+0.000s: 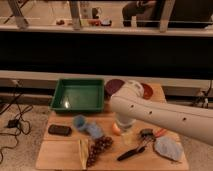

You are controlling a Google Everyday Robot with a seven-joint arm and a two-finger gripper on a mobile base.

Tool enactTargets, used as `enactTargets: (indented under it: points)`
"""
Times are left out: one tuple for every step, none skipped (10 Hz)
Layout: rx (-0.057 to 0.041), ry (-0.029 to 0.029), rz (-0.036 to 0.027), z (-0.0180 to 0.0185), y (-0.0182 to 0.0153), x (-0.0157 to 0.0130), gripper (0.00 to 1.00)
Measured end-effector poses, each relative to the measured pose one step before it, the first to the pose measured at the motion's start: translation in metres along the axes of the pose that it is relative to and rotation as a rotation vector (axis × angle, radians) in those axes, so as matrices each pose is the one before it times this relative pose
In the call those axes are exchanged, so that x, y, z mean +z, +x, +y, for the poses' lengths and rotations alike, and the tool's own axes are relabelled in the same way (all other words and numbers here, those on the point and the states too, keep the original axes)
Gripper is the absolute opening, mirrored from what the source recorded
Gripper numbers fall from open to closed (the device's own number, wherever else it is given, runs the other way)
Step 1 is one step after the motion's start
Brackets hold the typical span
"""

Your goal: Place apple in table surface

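- Small round yellow-orange apple [116,129] sat on the light tan wooden worktop [57,156], just beside the end effector [128,139], partly hidden by the white arm [165,117].
- End effector was spread.
- Dark purple grape bunch [98,147] and crumpled blue cloth [90,128] lay near; green rectangular tray [77,95] sat behind.

Light tan wooden table [60,156]; green tray [77,95]; yellow-orange apple [116,129]; dark purple grapes [98,148]; white robot arm [165,119] dotted with small dark holes; blue cloth [93,131]; maroon bowl [113,86]; flat black box [59,130].
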Motion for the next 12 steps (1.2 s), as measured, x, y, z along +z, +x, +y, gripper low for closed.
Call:
enactTargets:
  points:
    - [-0.00917, -0.00162, -0.00205, -0.00122, -0.00349, 0.00199, 0.80]
    - [-0.00913, -0.00174, -0.00229, -0.00280, -0.00183, 0.00359, 0.80]
    - [-0.01059, -0.00229, -0.00172, -0.00382, -0.00242, 0.00454, 0.80]
    - [-0.01260, -0.00695, -0.00203, -0.00285, -0.00466, 0.00463, 0.80]
    - [-0.01655, -0.01490, 0.00138, -0.00253, -0.00557, 0.00580, 0.80]
    - [-0.00650, -0.00851, 0.00114, -0.00196, -0.00170, 0.00421, 0.80]
    - [-0.00463, -0.01179, 0.00119, -0.00293, -0.00105, 0.00566, 0.80]
    - [-0.00895, -0.01262, -0.00127, -0.00378, -0.00309, 0.00594, 0.80]
    - [-0.00972, -0.00925, -0.00333, -0.00376, -0.00252, 0.00392, 0.80]
    - [-0.00322, -0.00715, -0.00295, -0.00467, 0.00214, 0.00348, 0.80]
    - [-0.00083, -0.00883, -0.01174, -0.00319, 0.00072, 0.00227, 0.80]
    - [-0.00075, -0.01234, -0.02670, -0.00471, -0.00019, 0.00163, 0.80]
